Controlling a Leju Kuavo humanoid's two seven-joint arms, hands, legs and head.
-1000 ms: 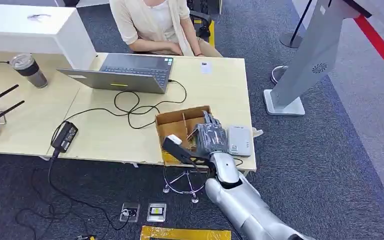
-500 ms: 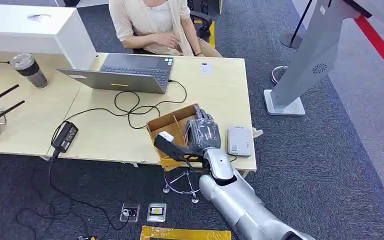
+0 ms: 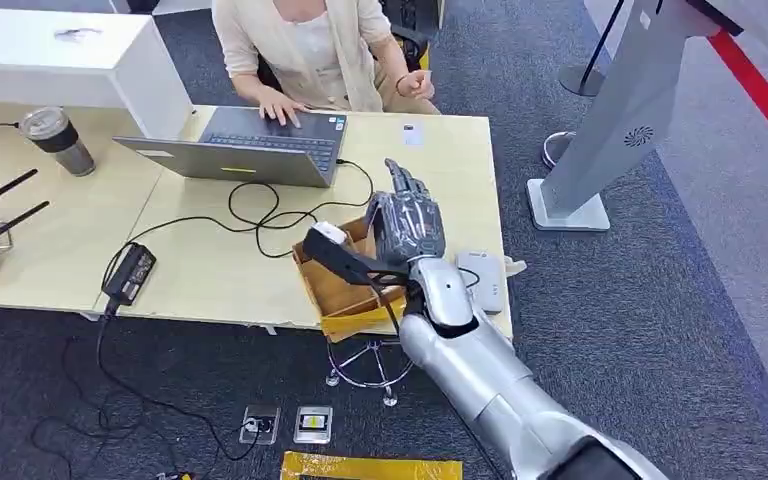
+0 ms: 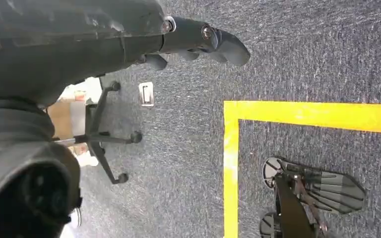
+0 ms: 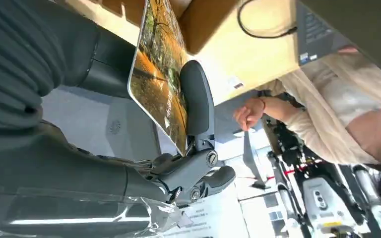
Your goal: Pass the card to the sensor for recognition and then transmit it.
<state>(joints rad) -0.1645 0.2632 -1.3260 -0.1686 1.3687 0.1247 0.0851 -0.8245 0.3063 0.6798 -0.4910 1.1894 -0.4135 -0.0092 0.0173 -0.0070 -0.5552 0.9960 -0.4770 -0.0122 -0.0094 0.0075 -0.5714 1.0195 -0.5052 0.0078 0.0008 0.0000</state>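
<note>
My right hand (image 3: 407, 225) is raised above the brown cardboard box (image 3: 335, 287) at the table's near edge, fingers pointing toward the far side. In the right wrist view it holds a card (image 5: 161, 74) printed with an autumn landscape, the thumb (image 5: 198, 99) along its edge. A white sensor unit (image 3: 482, 279) lies on the table just right of the box and below the hand. My left hand (image 4: 198, 42) hangs over the carpet with nothing in it.
A person sits at the far side, one hand on an open laptop (image 3: 250, 145). A small white card (image 3: 412, 134), cables, a power brick (image 3: 130, 272) and a cup (image 3: 58, 140) lie on the table. A grey kiosk stand (image 3: 610, 130) rises to the right.
My right hand has lifted out of the box and moved up and toward the far side with the card. The person has leaned forward and put a hand on the laptop.
</note>
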